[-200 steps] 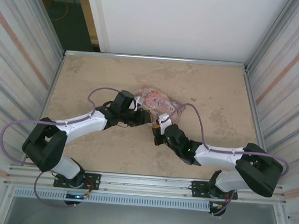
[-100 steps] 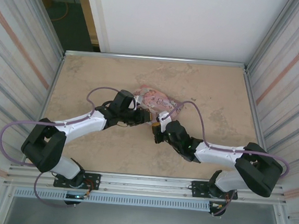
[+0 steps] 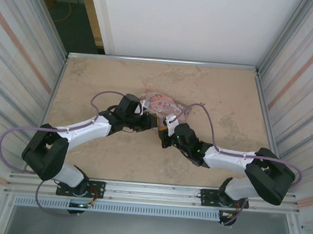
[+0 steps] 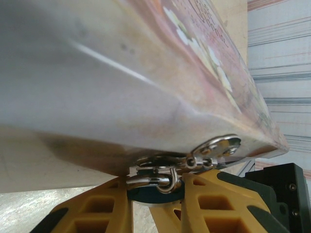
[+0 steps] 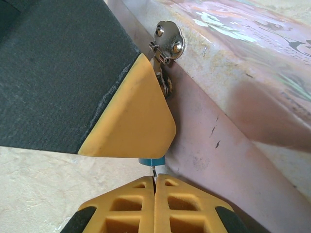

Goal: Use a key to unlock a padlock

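Left gripper (image 4: pixel 156 188) pinches the padlock (image 4: pixel 154 193) between its yellow fingertips. The blue body is squeezed from both sides, and the silvery shackle (image 4: pixel 151 180) is threaded through the metal hasp (image 4: pixel 217 147) on the edge of the pink tin (image 4: pixel 121 73). Right gripper (image 5: pixel 154 183) sits just below the padlock, its fingers pressed together on the key (image 5: pixel 154 172). The key is a thin dark sliver standing up from between the tips and meeting the underside of the blue body. How far it sits in the keyhole cannot be told. From overhead, both grippers meet at the near edge of the tin, near the middle of the worktop (image 3: pixel 94 78), with the two arms angled inward towards each other.
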`<act>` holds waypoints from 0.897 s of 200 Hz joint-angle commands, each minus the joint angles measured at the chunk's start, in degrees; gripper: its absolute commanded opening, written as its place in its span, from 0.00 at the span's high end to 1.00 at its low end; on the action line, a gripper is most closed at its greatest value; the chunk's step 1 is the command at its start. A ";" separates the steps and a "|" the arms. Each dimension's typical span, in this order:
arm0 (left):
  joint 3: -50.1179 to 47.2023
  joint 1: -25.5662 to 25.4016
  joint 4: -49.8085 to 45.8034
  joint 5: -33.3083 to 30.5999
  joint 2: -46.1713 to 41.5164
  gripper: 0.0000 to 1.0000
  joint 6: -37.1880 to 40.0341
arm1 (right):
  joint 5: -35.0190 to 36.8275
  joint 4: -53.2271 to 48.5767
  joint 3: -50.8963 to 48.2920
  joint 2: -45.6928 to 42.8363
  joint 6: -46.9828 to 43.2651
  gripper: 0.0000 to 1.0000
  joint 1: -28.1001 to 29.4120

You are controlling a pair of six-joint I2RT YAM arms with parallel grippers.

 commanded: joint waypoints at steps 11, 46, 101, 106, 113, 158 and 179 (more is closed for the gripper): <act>0.02 -2.04 0.68 5.84 -1.06 0.93 0.19 | -3.59 13.21 4.95 -0.86 -0.88 1.00 0.22; -1.10 -1.97 2.78 5.98 0.11 0.93 -0.45 | -1.80 13.02 3.13 0.18 -0.12 1.00 0.22; -3.42 -1.98 8.20 6.29 4.18 0.92 -1.95 | 0.81 14.67 -1.72 3.49 3.20 1.00 0.00; -3.61 -1.98 8.68 6.47 4.73 0.92 -2.12 | 0.90 14.64 -1.97 3.85 3.45 1.00 0.04; -3.79 -1.97 9.55 6.76 5.44 0.92 -2.37 | 0.96 14.45 -2.33 4.28 3.60 1.00 0.05; -4.82 -2.00 14.78 7.86 10.10 0.92 -4.56 | 1.10 14.10 -4.47 6.54 5.22 1.00 -0.47; -4.84 -1.97 15.88 8.06 11.65 0.92 -4.86 | 1.09 13.28 -5.14 7.16 5.62 1.00 -0.55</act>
